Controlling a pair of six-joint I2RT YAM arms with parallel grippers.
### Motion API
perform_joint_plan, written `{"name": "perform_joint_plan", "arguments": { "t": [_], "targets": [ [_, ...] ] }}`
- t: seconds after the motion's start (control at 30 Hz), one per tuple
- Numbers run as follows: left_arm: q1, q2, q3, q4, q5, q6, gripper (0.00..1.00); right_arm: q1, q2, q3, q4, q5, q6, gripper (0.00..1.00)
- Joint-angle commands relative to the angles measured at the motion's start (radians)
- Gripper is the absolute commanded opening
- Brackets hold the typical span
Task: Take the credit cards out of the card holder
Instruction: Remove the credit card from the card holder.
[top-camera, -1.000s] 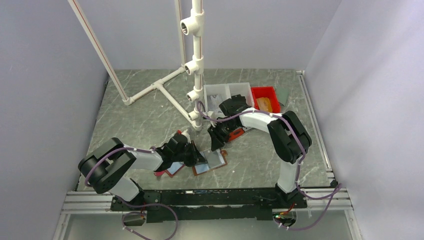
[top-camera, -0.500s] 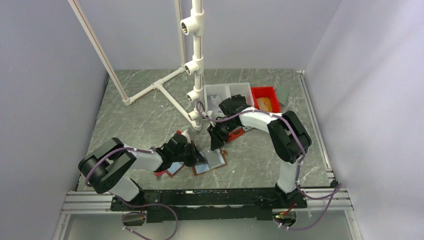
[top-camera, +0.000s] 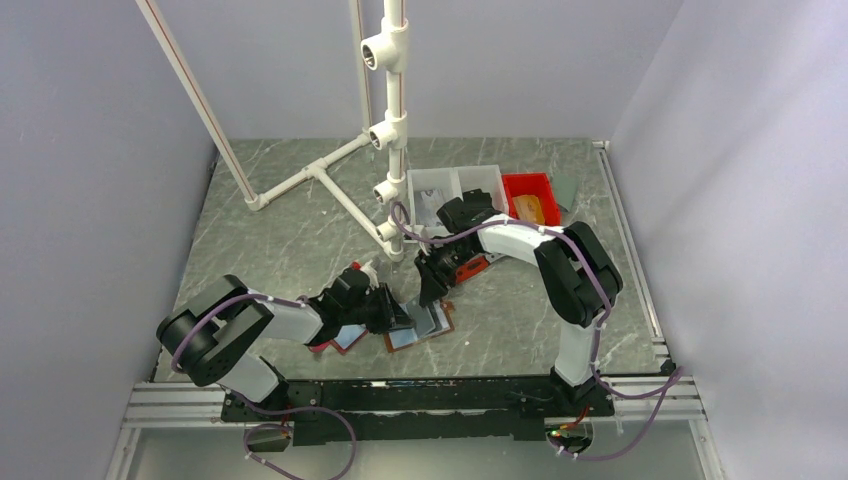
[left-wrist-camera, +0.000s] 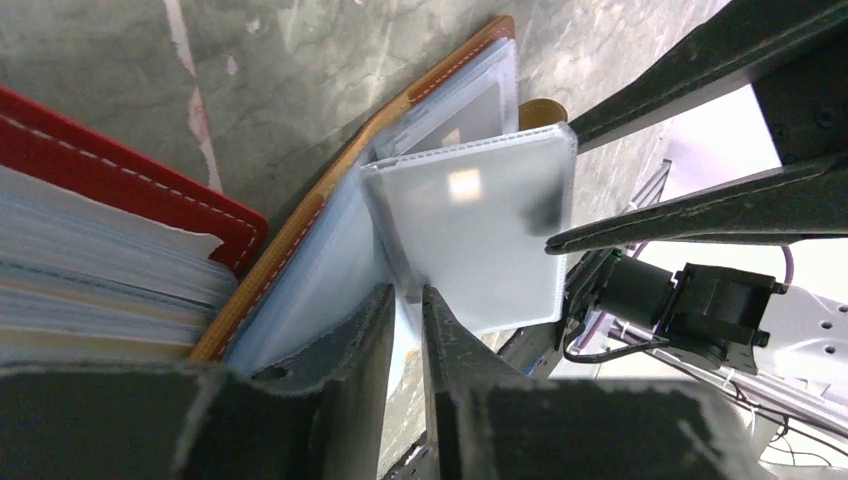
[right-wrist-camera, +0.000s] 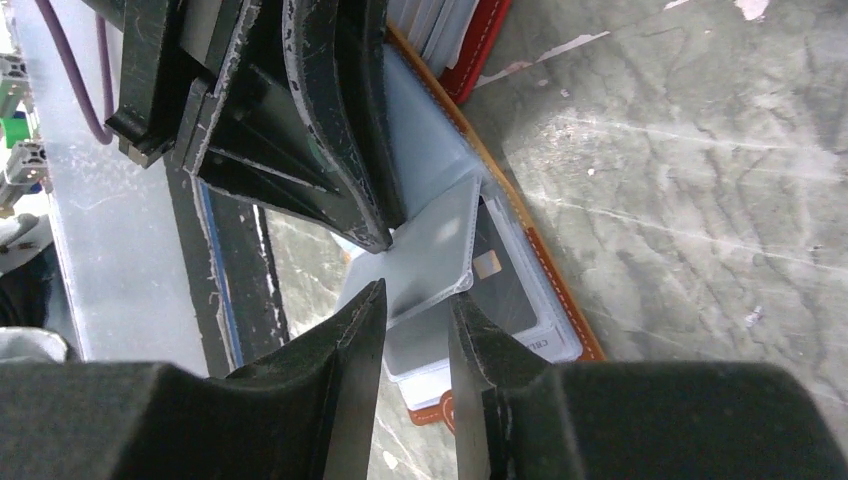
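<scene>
An orange-edged card holder (top-camera: 428, 328) lies open on the table with clear sleeves. My left gripper (top-camera: 398, 318) is easing open at one clear sleeve page (left-wrist-camera: 480, 230) that stands lifted off the holder (left-wrist-camera: 330, 215); the left gripper (left-wrist-camera: 408, 300) is at the page's near corner. My right gripper (top-camera: 432, 290) is open just above the page's free edge (right-wrist-camera: 430, 255), its fingertips straddling that edge; the right gripper (right-wrist-camera: 418, 300) holds nothing. A dark card with a chip (right-wrist-camera: 500, 280) sits in the sleeve beneath.
A red card holder (top-camera: 328, 345) stuffed with cards lies left of the orange one, also in the left wrist view (left-wrist-camera: 120, 150). A red object (top-camera: 470, 268) lies by the right wrist. White bins (top-camera: 455, 185), a red bin (top-camera: 530, 195) and a pipe frame (top-camera: 395, 120) stand behind.
The clear sleeve page has risen a little off the open holder at my left gripper. The right gripper has stayed almost still over it.
</scene>
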Motion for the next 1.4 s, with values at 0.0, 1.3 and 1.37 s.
{"name": "perform_joint_plan", "arguments": {
  "t": [0.0,1.3,1.37],
  "targets": [
    [0.009,0.014,-0.039,-0.054,-0.007,0.02,0.28,0.009,-0.006,0.035,-0.008,-0.086,-0.002,0.31],
    [0.01,-0.123,-0.071,0.006,0.021,0.059,0.71,0.085,0.048,0.038,0.031,-0.245,0.069,0.25],
    [0.01,-0.126,-0.069,-0.003,0.016,0.057,0.7,0.09,0.047,0.033,0.038,-0.253,0.071,0.25]
  ]
}}
